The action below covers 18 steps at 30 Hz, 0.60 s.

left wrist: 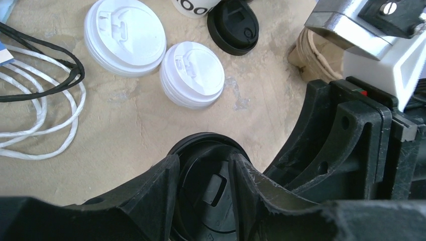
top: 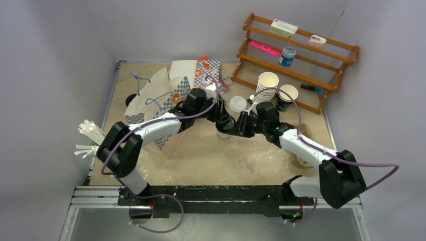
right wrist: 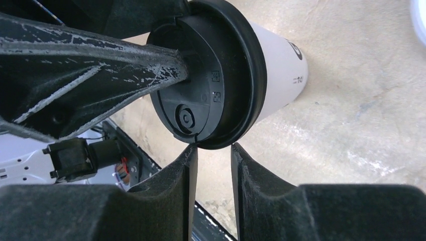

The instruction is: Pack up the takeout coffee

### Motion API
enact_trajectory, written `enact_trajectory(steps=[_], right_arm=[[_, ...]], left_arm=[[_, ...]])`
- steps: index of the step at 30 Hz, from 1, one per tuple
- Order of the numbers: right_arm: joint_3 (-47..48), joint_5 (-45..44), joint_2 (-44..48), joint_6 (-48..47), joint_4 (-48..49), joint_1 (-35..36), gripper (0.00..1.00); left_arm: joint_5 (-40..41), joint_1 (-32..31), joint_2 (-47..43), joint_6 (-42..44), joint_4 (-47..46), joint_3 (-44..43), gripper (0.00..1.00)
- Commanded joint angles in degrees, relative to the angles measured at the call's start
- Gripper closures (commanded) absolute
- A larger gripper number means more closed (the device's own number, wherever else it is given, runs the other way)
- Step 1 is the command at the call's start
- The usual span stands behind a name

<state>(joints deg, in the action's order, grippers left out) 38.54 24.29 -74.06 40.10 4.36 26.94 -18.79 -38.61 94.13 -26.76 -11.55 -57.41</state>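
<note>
Both arms meet mid-table over one takeout coffee cup. From the top camera we see its black lid between the two hands, and a band of the white cup wall poking out below.

The left hand sits right on top of it. In its own wrist view the fingers are spread part way, with the black sip lid showing through the gap, and the cup body is totally hidden below. From the right wrist, one left finger looks pressed onto the lid top.

The right hand comes in from the side. Its fingers are a narrow gap apart with nothing between them, and the lid rim is right at the tips. We can't tell if it's touching. The print on the cup wall is cut off.

Two white lids and a loose black lid lie nearby on the table. Another cup is cropped at the frame edge. Farther back there's a patterned paper bag and a stack of lidless cups.
</note>
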Motion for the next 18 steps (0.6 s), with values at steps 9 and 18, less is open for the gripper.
enact_trajectory(steps=[9,18], right_arm=[[10.5,-7.1,1.7,-6.3,-16.5,-0.7,0.59],[12.9,-8.4,4.9,-11.5,-19.9,-0.6,0.42]], left_arm=[[3.0,-1.9,2.1,4.9,24.1,-13.6,0.5],[3.4,-1.9,-2.6,4.5,22.6,-13.0,0.46]])
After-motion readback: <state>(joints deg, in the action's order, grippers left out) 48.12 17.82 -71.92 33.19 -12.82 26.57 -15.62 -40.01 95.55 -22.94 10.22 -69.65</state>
